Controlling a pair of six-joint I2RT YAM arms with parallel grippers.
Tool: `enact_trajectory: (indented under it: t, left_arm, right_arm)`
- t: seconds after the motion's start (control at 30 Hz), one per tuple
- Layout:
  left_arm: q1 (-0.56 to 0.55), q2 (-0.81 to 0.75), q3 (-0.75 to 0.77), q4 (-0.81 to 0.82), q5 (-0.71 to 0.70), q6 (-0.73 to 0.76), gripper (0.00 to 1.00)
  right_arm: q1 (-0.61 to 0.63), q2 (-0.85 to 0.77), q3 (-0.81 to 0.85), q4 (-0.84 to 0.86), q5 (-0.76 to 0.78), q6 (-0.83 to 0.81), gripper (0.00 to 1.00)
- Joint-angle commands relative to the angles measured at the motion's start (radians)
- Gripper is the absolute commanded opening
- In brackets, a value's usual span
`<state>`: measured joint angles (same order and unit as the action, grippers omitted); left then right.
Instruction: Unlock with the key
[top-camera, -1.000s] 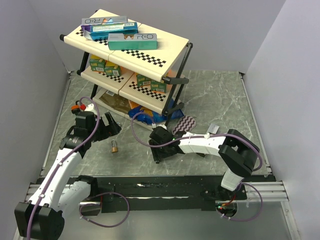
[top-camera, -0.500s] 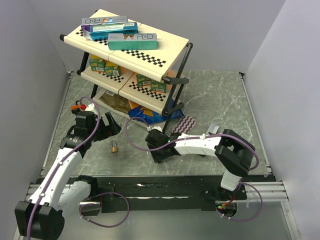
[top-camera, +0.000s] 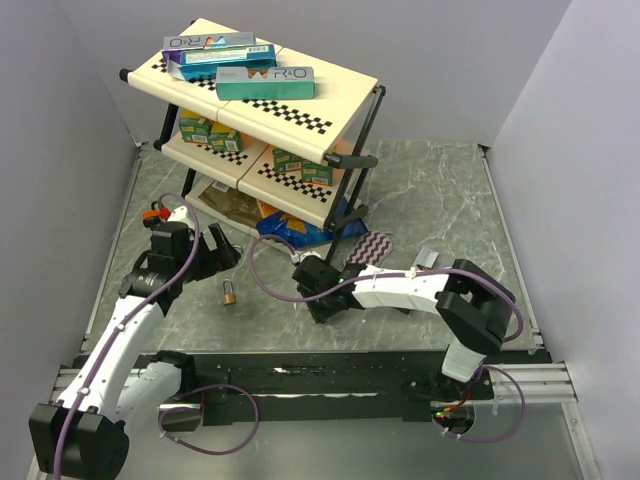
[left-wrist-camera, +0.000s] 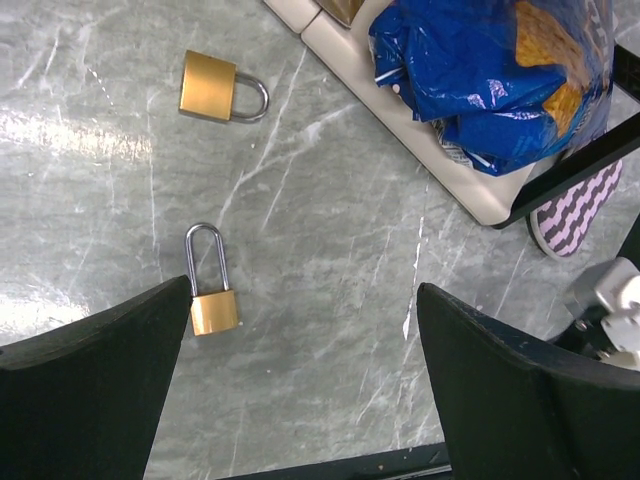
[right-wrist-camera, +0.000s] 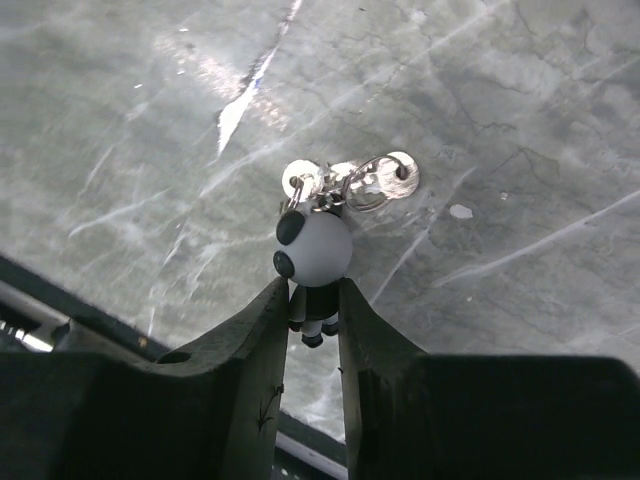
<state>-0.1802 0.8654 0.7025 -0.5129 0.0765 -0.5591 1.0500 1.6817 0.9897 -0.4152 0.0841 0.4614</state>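
Note:
Silver keys (right-wrist-camera: 385, 178) on a ring lie on the grey marble table, joined to a black-and-white panda charm (right-wrist-camera: 315, 250). My right gripper (right-wrist-camera: 312, 288) is low over the table with both fingers pressed against the panda's body; it also shows in the top view (top-camera: 318, 300). Two brass padlocks lie on the table: one with a long shackle (left-wrist-camera: 213, 310) beside my left finger, and a wider one (left-wrist-camera: 210, 88) farther off. A single padlock (top-camera: 229, 294) shows from above. My left gripper (left-wrist-camera: 303, 290) hovers wide open, holding nothing.
A three-tier shelf rack (top-camera: 250, 110) with boxes stands at the back left. A blue snack bag (left-wrist-camera: 480, 80) lies on its bottom tray. A purple-and-white patterned item (top-camera: 368, 247) and a small grey piece (top-camera: 427, 257) lie near the right arm.
The right gripper's fingers closed in onto the panda charm. The left arm and the padlocks have not moved.

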Motion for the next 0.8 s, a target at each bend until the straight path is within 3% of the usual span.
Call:
enact_trajectory:
  t: [0.0, 0.33, 0.43, 0.57, 0.73, 0.77]
  left_arm:
    - [-0.004, -0.028, 0.061, 0.031, -0.005, 0.033, 0.99]
    - [-0.004, -0.144, 0.058, 0.184, 0.202, 0.074, 0.96]
    - [-0.002, -0.157, 0.039, 0.301, 0.38, 0.077, 0.96]
    - [-0.004, -0.103, 0.051, 0.411, 0.65, -0.014, 0.97]
    - [-0.004, -0.054, 0.052, 0.586, 0.778, -0.142, 0.98]
    - [-0.005, -0.054, 0.039, 0.708, 0.795, -0.216, 0.98]
  right_arm:
    - [-0.022, -0.097, 0.041, -0.033, -0.058, -0.098, 0.0]
    - [-0.134, -0.284, 0.188, -0.229, -0.342, -0.256, 0.0]
    - [-0.165, -0.306, 0.285, -0.309, -0.447, -0.291, 0.0]
    - [-0.211, -0.309, 0.441, -0.385, -0.54, -0.308, 0.0]
    - [-0.245, -0.295, 0.572, -0.436, -0.604, -0.284, 0.0]
    - [-0.248, -0.295, 0.596, -0.433, -0.615, -0.276, 0.0]
